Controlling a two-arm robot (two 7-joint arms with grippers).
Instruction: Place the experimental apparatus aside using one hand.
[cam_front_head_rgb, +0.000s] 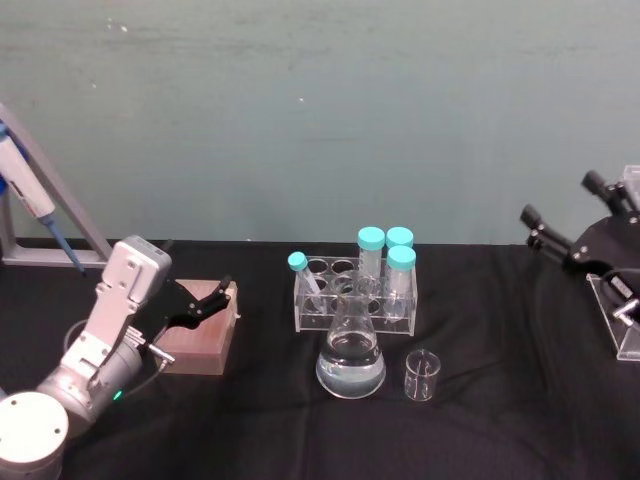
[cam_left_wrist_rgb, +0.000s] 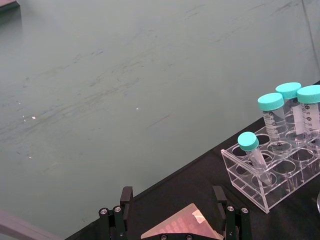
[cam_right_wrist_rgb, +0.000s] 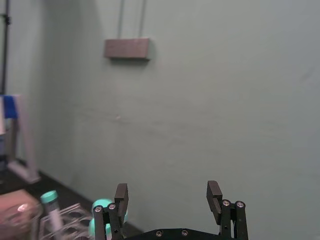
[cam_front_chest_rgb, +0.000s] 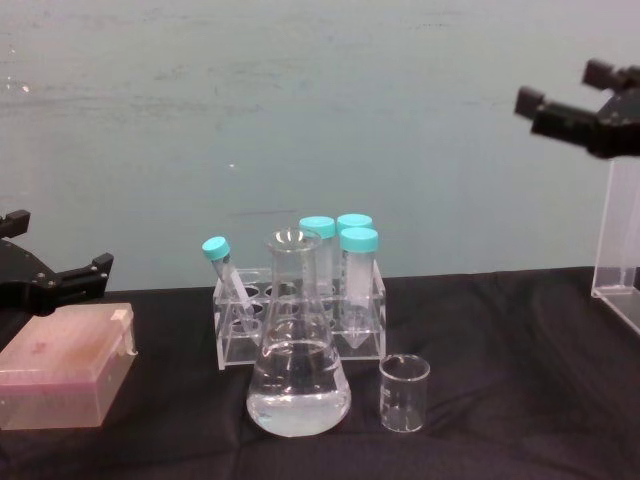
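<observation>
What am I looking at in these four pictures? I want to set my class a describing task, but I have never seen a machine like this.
It is a robot with two arms, each ending in a black two-fingered gripper. One picture looks down from its head, one looks across the table from its chest, and two come from cameras on its wrists. The left gripper hovers open over a pinkish box on the robot's left. The right gripper hangs open, raised on the right near a clear stand. Neither holds anything. On the black table stand a clear rack of teal-capped tubes, a conical flask with clear liquid in front of it, and a small beaker beside the flask.
</observation>
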